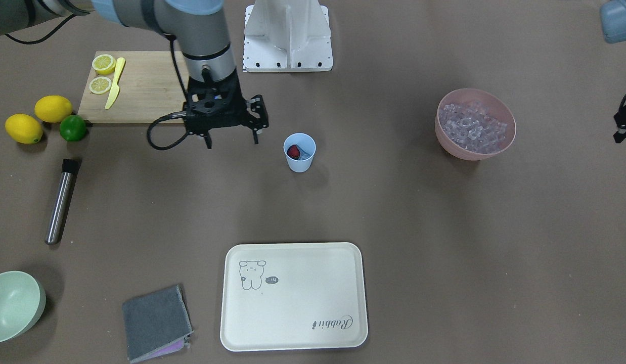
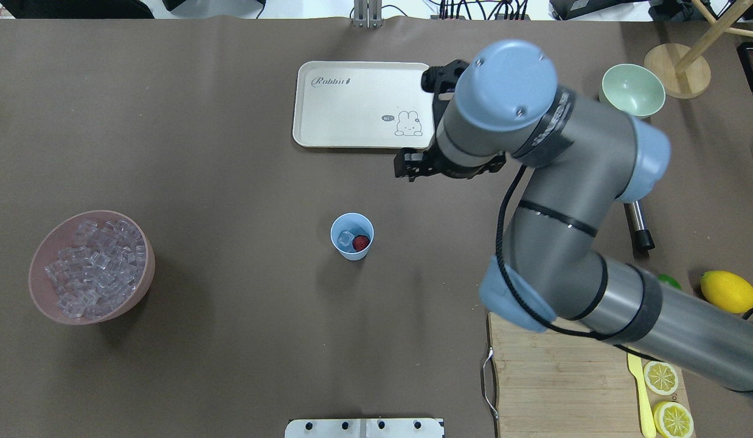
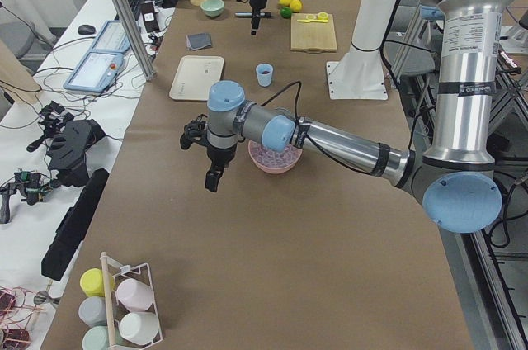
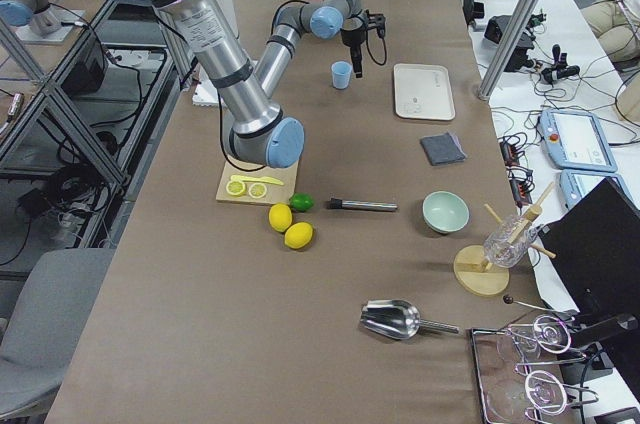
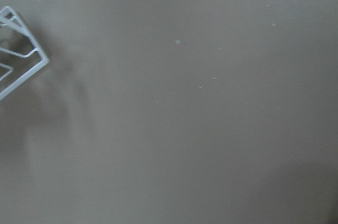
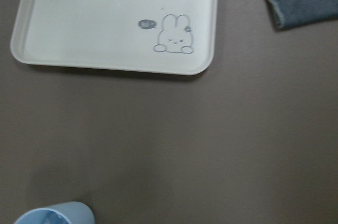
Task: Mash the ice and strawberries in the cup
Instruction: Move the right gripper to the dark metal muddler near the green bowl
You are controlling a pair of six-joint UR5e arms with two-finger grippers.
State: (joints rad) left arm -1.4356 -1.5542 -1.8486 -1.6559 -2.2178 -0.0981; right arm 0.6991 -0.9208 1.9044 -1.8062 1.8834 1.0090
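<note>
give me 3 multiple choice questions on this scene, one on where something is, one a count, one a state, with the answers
1. Where is the strawberry?
A. on the cutting board
B. inside the cup
C. on the tray

2. How many whole lemons lie beside the lime?
A. four
B. one
C. two

3. What state is the right gripper in?
A. open and empty
B. shut on the metal rod
C. shut on the cup

Answers:
1 B: the red fruit sits in the blue tumbler next to a piece of ice.
2 C: two yellow lemons lie together next to the lime.
3 A: its fingers stand apart above the table with nothing between them.
</note>
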